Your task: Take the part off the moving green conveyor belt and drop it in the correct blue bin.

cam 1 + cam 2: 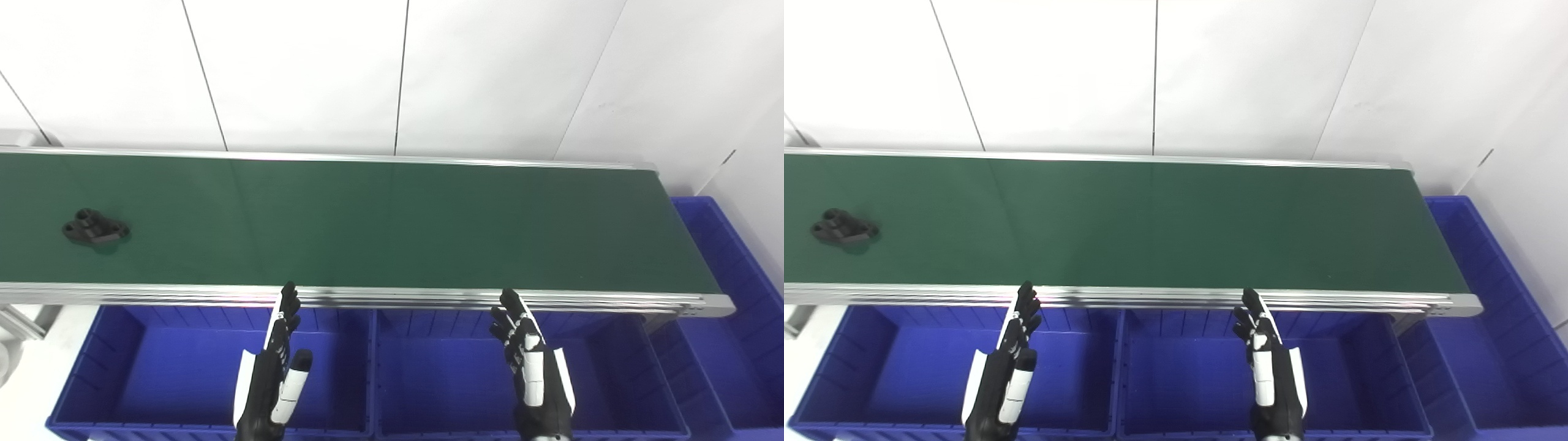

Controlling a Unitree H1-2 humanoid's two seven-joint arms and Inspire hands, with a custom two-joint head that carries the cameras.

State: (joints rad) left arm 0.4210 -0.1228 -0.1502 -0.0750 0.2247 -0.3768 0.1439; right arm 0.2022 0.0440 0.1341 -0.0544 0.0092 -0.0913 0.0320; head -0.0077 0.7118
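Here the part [95, 226], a small black piece with round holes, lay flat on the green belt [392, 226], far at the left end, roughly midway between the far and near edges, touched by nothing. The belt ran left to right across the view with silver rails [429, 298] along both long sides; its right end stopped short of the right wall. No other item sat on the belt. Below the near rail stood blue bins: a left bin [141, 373] and a middle bin [441, 380] side by side, sharing a divider wall, both showing bare floors. A third bin [723, 257] stood at the belt's right end, running away from the camera, partly cut off by the frame edge; contents could not be told. Left hand [272, 373], black and white, hovered over the right part of the left bin, fingers straight and slightly apart, holding nothing, fingertips [288, 293] overlapping the near rail in the view; whether they touched it could not be told. Right hand [533, 367] hovered over the middle bin, same pose, fingers extended and spread a little, empty, its tips also at the near rail. Both hands were well apart from the part, the left one nearer. Behind the belt rose a white panelled wall [392, 73] with thin dark seams.
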